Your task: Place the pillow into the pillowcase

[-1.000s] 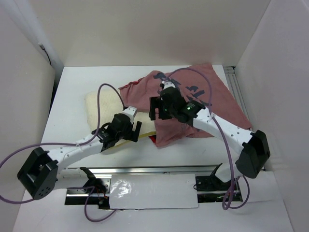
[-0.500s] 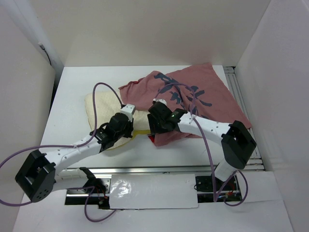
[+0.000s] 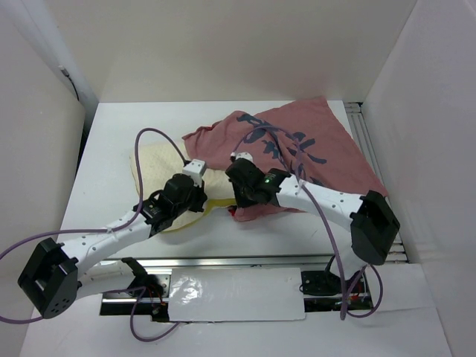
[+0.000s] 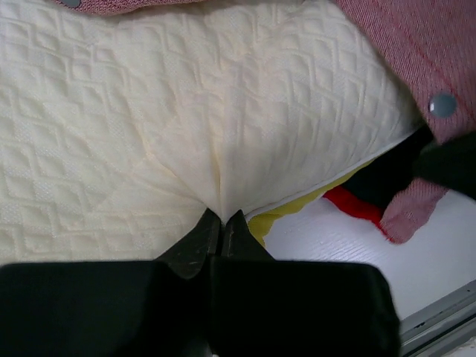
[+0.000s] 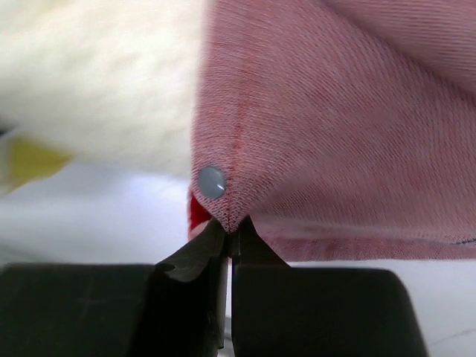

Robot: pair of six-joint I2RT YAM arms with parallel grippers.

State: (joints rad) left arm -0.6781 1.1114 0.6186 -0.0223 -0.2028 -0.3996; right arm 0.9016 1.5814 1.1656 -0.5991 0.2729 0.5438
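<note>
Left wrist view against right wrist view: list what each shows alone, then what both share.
Left wrist only: the left gripper pinching a fold of the cream pillow, whose quilted pattern is sharp. Right wrist only: the right gripper shut on the hem of the pink pillowcase, just below a snap button. Both: pillow, pillowcase, a snap button, yellow edging, white table.

Bright, even light; right wrist view perhaps blurred.
</note>
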